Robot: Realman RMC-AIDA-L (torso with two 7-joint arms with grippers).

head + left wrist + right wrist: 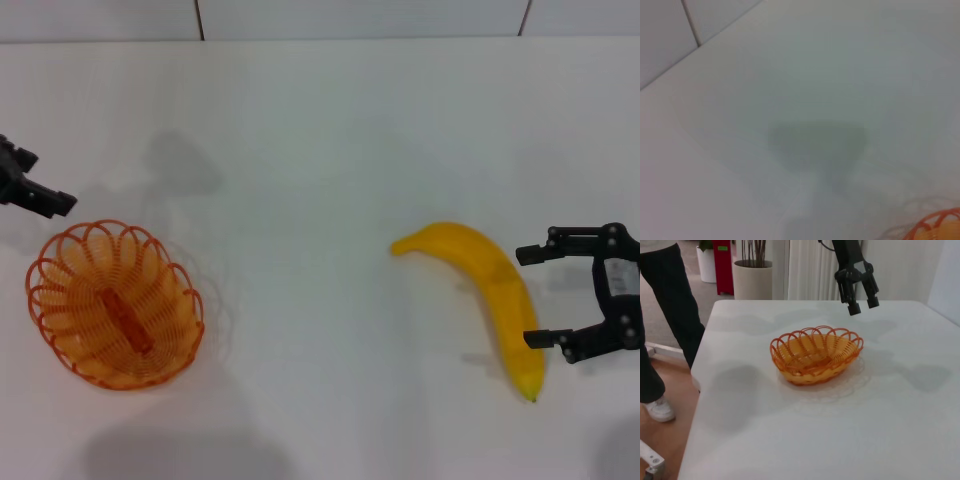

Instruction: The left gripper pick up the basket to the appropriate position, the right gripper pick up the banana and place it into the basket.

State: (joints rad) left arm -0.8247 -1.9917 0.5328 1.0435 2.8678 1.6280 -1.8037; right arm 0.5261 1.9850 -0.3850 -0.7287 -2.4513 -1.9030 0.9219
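The left end effector (45,197) hangs above the tabletop (320,130) near its left edge, just beyond the far rim of the basket (115,305) and clear of it. Seen from the right wrist camera across the tabletop, its two fingers (853,307) point straight down with a wide gap between them, gripping nothing; that stance suggests it is lining up to pinch the basket's rim before carrying it closer to the fruit.

The right end effector (545,297) sits low near the right edge, its fingers spread wide and facing the banana (490,295), empty. One fingertip (527,254) lies close to the fruit's middle and the other (535,339) close to its nearer end, so the opening appears to run along the body rather than across it, though whether either tip touches the skin cannot be told.

The basket rests upright on the tabletop's left side, well apart from the banana. It is a shallow oval of orange wire with a scalloped, looped rim and a flat woven base, and it is empty. The banana lies flat on the right side: large, smooth, bright yellow, curved, tapering at both ends, its far tip pointing toward the centre of the tabletop. Neither object looks lifted yet, so both steps seem still ahead.
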